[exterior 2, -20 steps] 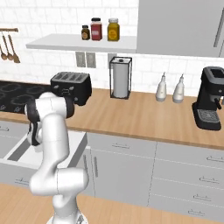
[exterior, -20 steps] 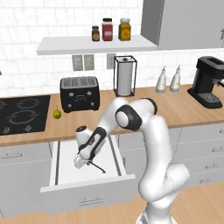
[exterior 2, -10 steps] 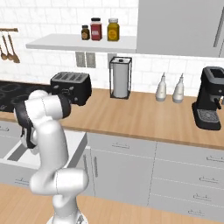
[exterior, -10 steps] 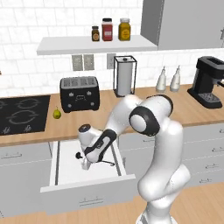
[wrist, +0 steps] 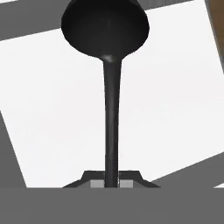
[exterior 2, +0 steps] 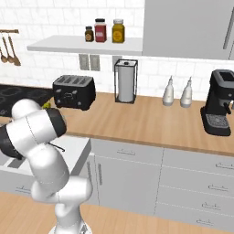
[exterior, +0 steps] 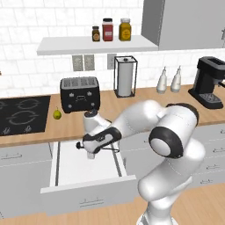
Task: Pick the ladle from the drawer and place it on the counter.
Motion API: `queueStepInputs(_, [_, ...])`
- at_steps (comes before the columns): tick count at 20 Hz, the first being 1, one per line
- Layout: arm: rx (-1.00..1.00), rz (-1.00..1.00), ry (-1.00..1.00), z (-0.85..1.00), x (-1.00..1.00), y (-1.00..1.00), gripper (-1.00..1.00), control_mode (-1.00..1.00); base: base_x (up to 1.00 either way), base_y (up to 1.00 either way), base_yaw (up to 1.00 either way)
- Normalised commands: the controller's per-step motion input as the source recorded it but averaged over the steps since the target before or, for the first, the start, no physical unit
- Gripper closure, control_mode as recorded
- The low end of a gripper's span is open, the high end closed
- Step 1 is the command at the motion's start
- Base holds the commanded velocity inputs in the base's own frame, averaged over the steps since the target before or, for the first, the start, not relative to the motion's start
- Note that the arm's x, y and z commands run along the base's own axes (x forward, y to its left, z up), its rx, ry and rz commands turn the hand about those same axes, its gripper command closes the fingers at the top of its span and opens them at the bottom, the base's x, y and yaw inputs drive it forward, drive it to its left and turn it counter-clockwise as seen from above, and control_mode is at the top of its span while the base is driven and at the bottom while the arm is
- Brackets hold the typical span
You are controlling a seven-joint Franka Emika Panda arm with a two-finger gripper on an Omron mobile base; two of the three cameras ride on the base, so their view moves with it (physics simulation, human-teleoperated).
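Note:
The drawer stands pulled out below the counter, its white floor bare. My gripper hovers just above the drawer's back half, shut on the ladle, which lies roughly level across the hand. In the hand view the ladle's thin black handle runs up from between the fingertips of the gripper to the round bowl at the top, with the white drawer floor behind it. The right base view has the arm's elbow in front of the drawer.
On the counter stand a black toaster, a small green fruit, a paper towel holder, two white bottles and a coffee machine. A black cooktop lies at the left.
The gripper has risen a little and moved right with the ladle, lifting it off the drawer floor. The elbow has swung out to the right.

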Motion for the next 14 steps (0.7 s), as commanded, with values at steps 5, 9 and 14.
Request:
queueStepInputs(5, [-0.01,0.00,0.04,0.97,0.32,-0.28,1.00,-1.00,0.00,0.00,0.00])
queueStepInputs(9, [-0.02,0.00,0.03,0.40,0.74,-0.71,1.00,-1.00,0.00,0.00,0.00])
queueStepInputs(14, [-0.01,0.00,0.02,0.01,1.00,-0.56,1.00,-1.00,0.00,0.00,0.00])
